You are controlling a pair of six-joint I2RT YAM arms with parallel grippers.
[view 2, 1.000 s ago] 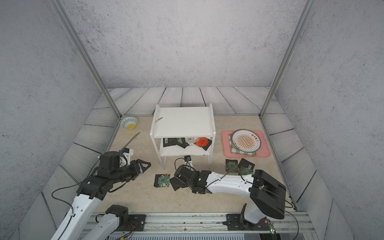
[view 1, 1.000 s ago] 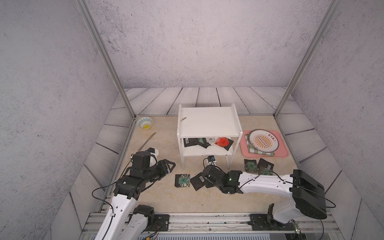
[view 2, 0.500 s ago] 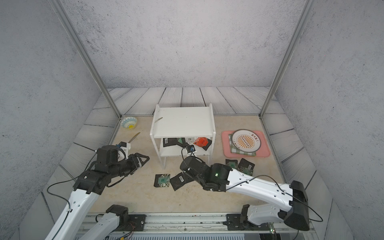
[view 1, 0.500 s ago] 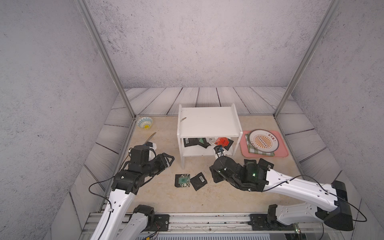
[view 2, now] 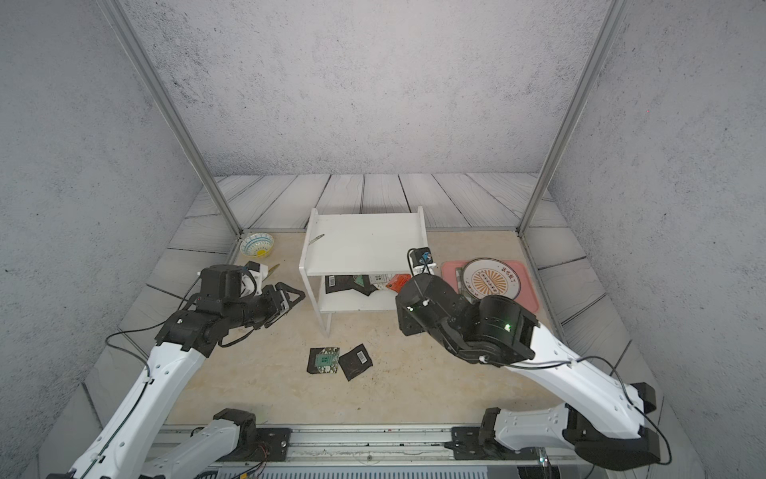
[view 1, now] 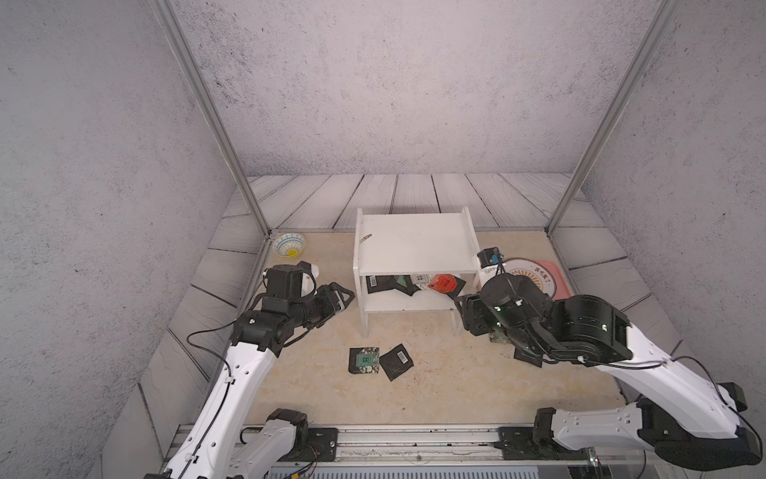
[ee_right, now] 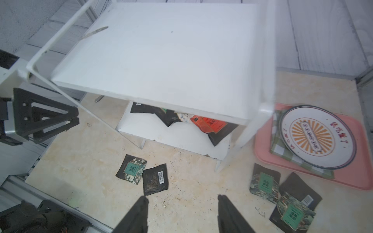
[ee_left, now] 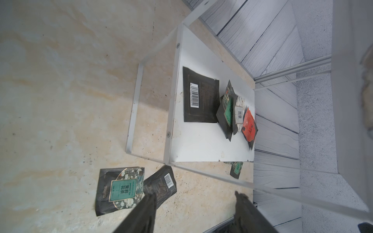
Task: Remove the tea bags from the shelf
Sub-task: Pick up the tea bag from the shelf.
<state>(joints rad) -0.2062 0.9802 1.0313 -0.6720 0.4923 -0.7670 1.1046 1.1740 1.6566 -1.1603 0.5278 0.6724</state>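
Note:
The white shelf [view 1: 414, 244] stands mid-table, its top board bare except for a small scrap. Several tea bags lie on its lower board: a black barcode one [ee_left: 200, 96], a green one [ee_left: 227, 110] and a red-orange one [ee_left: 249, 125]. Two tea bags, green floral [view 1: 364, 360] and black barcode [view 1: 397, 361], rest on the table in front. More tea bags [ee_right: 264, 184] lie by the shelf's right front leg. My left gripper [view 1: 347, 295] hovers open and empty left of the shelf. My right gripper [ee_right: 182, 198] is open and empty near that right leg.
A pink tray [ee_right: 361, 141] right of the shelf carries a green checked cloth [ee_right: 280, 149] and a round plate [ee_right: 316, 137]. A small patterned bowl [view 1: 290, 245] sits at the back left. Metal frame posts rise at both rear corners.
My right arm left the black barcode tea bag beside the green floral one, swung right toward the shelf's right leg and opened its jaws. My left gripper moved toward the shelf and opened wider.

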